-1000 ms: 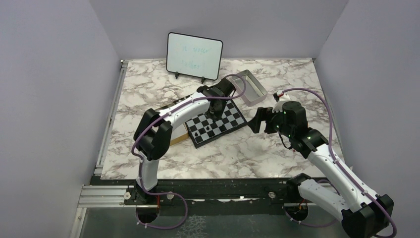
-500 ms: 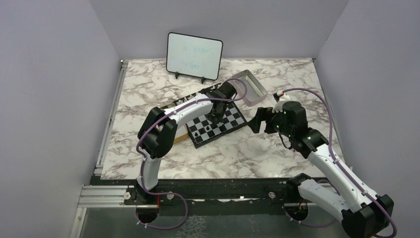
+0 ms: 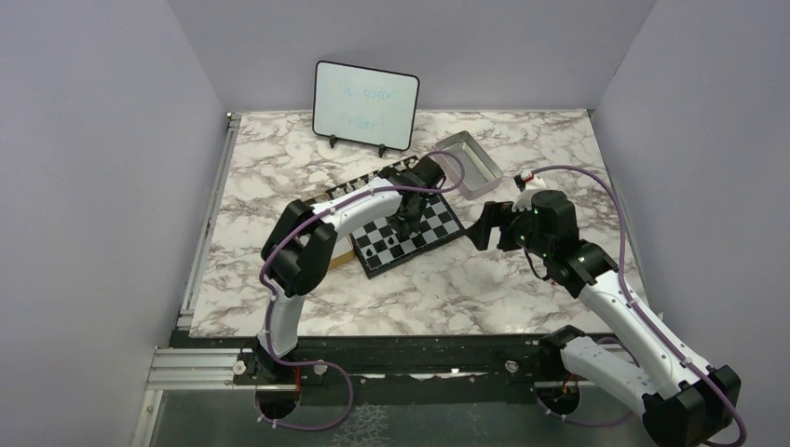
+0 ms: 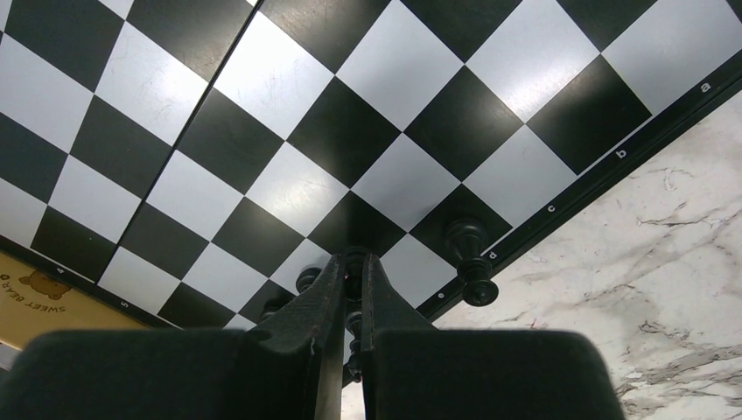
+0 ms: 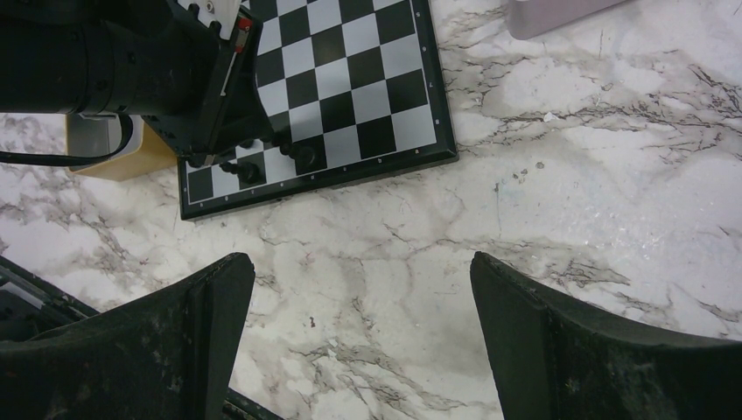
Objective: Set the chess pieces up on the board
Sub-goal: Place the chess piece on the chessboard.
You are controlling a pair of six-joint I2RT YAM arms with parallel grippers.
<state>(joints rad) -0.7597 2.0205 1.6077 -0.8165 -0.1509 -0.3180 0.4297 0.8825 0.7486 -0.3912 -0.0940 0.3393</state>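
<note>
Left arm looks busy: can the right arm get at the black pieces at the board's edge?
Probably not cleanly: the left end effector, gripping a black piece, hangs right over the other pieces.

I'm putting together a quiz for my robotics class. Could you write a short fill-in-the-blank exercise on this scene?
1. The left gripper, low over the chessboard, is pinched ____ on a black chess piece.
2. The right gripper, above the bare table, is wide ____.
3. The chessboard's squares are black and ____.

Missing words: shut; open; white.
</note>
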